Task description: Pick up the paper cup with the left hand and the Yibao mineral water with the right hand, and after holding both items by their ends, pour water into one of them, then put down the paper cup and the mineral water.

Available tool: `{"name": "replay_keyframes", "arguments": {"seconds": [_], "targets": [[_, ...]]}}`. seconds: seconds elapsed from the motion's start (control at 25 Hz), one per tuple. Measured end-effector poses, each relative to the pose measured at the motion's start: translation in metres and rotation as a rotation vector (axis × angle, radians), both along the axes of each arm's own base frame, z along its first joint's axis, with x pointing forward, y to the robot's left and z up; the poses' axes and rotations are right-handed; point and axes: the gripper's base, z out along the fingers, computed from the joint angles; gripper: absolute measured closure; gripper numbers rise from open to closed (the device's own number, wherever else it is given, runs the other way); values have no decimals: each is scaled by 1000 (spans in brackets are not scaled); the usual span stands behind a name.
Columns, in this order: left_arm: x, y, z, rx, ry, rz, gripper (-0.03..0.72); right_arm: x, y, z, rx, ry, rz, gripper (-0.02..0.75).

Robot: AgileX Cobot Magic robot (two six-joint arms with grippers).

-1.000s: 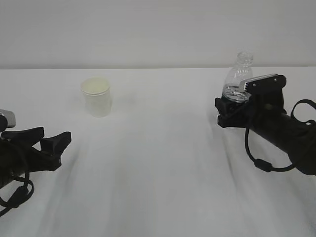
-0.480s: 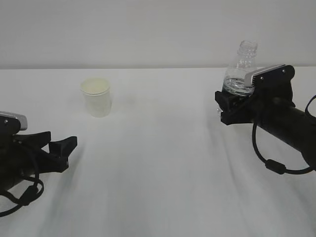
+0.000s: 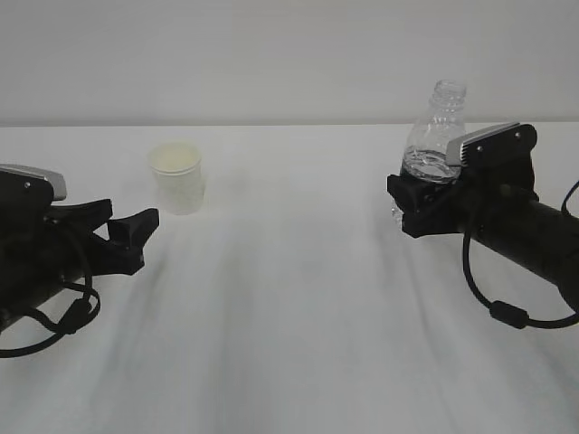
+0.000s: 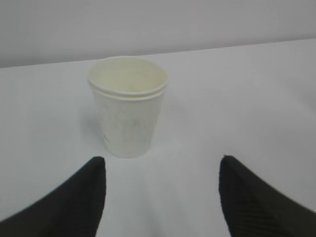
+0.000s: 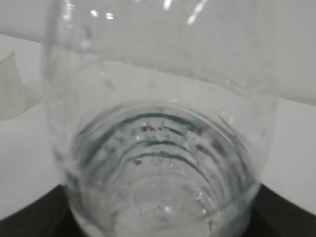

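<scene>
The white paper cup (image 3: 177, 178) stands upright on the table at the back left. My left gripper (image 3: 127, 226) is open just in front of it and to its left, apart from it. In the left wrist view the cup (image 4: 129, 106) sits ahead of the gripper (image 4: 160, 165), slightly left of centre, with only bare cloth between the fingers. My right gripper (image 3: 412, 203) is shut on the lower part of the Yibao mineral water (image 3: 434, 136), a clear uncapped bottle that leans slightly. The bottle (image 5: 158, 148) fills the right wrist view, and one dark finger (image 5: 284, 215) shows at each bottom corner.
A white cloth covers the table (image 3: 289, 298), which ends at a pale wall (image 3: 289, 54) behind. The cup's edge (image 5: 10, 84) shows at the far left of the right wrist view. Black cables hang from both arms.
My left gripper has advanced up the table toward the cup, still open. My right gripper has risen a little with the bottle, which now stands higher.
</scene>
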Motion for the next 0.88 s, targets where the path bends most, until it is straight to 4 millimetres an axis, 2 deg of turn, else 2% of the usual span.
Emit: {"name": "replay_keyframes", "arguments": {"seconds": [0.12,0.44,0.88], "targets": [[4,-2,0,-2,-8,-2,178,-1,1,0,5,4,12,250],[15,-2,-17,14,25,-9,177,-1,3,0,7,8,30,250],[34,-7,-30,17,23,-20,178,-2,3,0,13,12,35,250]]}}
